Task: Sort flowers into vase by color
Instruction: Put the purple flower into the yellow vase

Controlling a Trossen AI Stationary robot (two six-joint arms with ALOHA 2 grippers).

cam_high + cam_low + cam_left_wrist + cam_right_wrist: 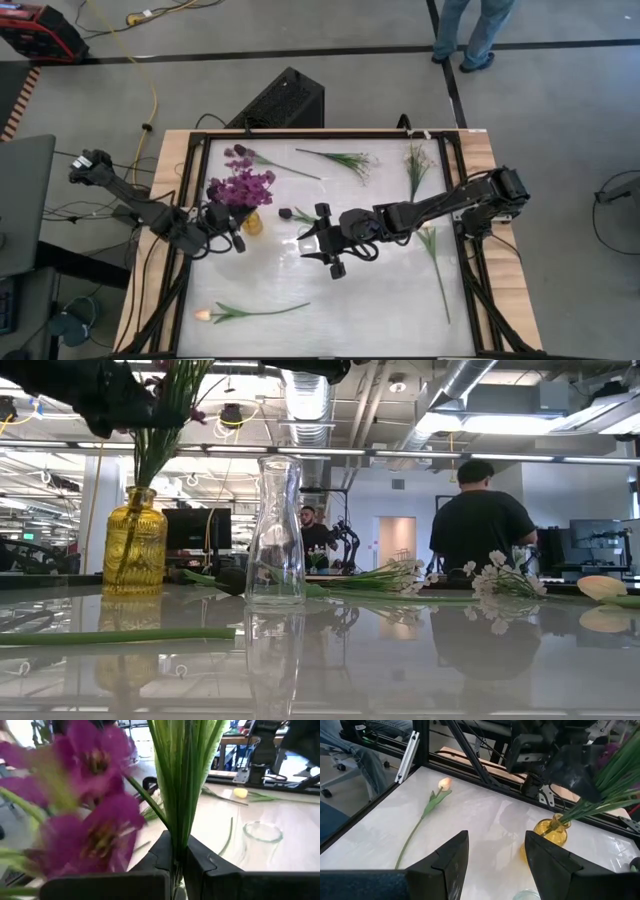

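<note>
From overhead you look straight down on the whole white table (330, 290). Your low camera looks level across it, close to the clear glass vase (275, 530). Both show the yellow glass vase (134, 542).

Black box (283, 100) beyond the table's far edge, red device (40, 30), yellow cable (150, 85), person (482, 520) standing.

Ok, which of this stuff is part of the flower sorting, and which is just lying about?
Job: purple flowers in yellow vase, held by left gripper; clear vase; tulip; white sprigs; open right gripper.
Lying about: black box; yellow cable.
</note>
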